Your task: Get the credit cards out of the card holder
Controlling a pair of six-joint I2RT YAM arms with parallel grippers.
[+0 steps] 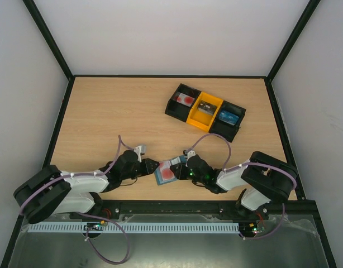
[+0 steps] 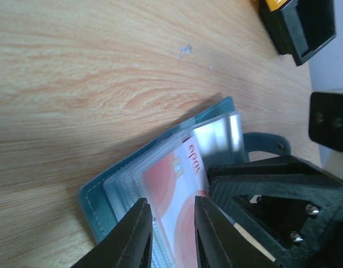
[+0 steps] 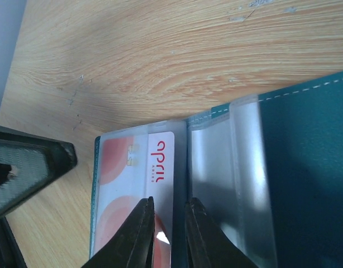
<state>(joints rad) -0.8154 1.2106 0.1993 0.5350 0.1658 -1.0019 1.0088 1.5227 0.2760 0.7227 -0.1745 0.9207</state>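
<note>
The dusty-blue card holder (image 1: 160, 178) lies open at the table's near middle. A white card with red marks (image 1: 168, 172) sits in its clear inner pocket and also shows in the left wrist view (image 2: 171, 181) and the right wrist view (image 3: 127, 167). My left gripper (image 1: 155, 166) is open, its fingertips over that card's end (image 2: 171, 201). My right gripper (image 1: 181, 166) is slightly open, its fingertips over the card's edge by the fold (image 3: 168, 202). The holder's cover shows at the right of the right wrist view (image 3: 305, 167).
A black-and-yellow three-bin tray (image 1: 172, 107) stands at the back right. Its bins hold a white-and-red card (image 1: 186, 100), a dark grey card (image 1: 205, 109) and a blue card (image 1: 228, 117). Black frame rails edge the table.
</note>
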